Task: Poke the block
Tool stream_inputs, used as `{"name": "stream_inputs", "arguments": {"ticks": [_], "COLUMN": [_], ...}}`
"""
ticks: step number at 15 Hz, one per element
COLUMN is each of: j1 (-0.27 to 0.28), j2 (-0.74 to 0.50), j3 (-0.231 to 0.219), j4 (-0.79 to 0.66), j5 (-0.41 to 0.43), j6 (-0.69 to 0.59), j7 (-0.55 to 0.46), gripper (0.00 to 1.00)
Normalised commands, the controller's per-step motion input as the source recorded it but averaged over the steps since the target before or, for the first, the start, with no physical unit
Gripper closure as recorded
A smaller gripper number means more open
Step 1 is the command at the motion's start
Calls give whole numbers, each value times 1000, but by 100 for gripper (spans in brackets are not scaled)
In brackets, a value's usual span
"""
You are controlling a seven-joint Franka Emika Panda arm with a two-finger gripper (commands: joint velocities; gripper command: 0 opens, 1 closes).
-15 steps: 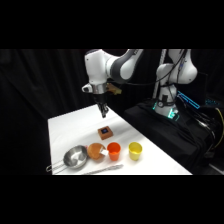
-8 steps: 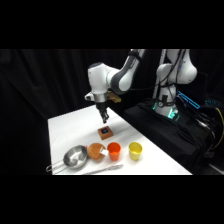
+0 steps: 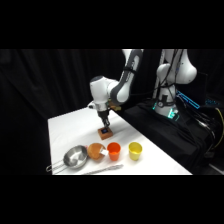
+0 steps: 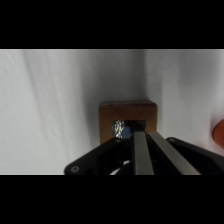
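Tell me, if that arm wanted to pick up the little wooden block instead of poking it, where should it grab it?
Probably from straight above, pinching two opposite side faces of the block. It sits flat on the table as a squat cube with upright, parallel sides and free space around it. The gripper already hangs directly over its top.

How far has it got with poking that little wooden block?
The approach looks done: the gripper is right down on the block. In hand: in the wrist view its fingertips sit together over the block's dark blue mark, seemingly touching. Left: pulling away. The cups and metal bowl play no part.
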Motion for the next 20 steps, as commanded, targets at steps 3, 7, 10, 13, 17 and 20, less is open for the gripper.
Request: {"name": "stream_inputs", "arguments": {"ticks": [3,7,10,13,17,20], "j1": [-121,-106,-2,34,59,84], "j2": [118,16,-266,-463,-435,-335], "j3": [126,99,-6,-51,-78,-78], "j4": [61,24,-99,-120,-7,58], "j5": [157,122,-22,-85,-127,-132], "j6": [153,91,-139,-359,-510,-433], "j7": [-207,-182,-53,-22,-1,31], "gripper": [100,100,100,100,72,53]}}
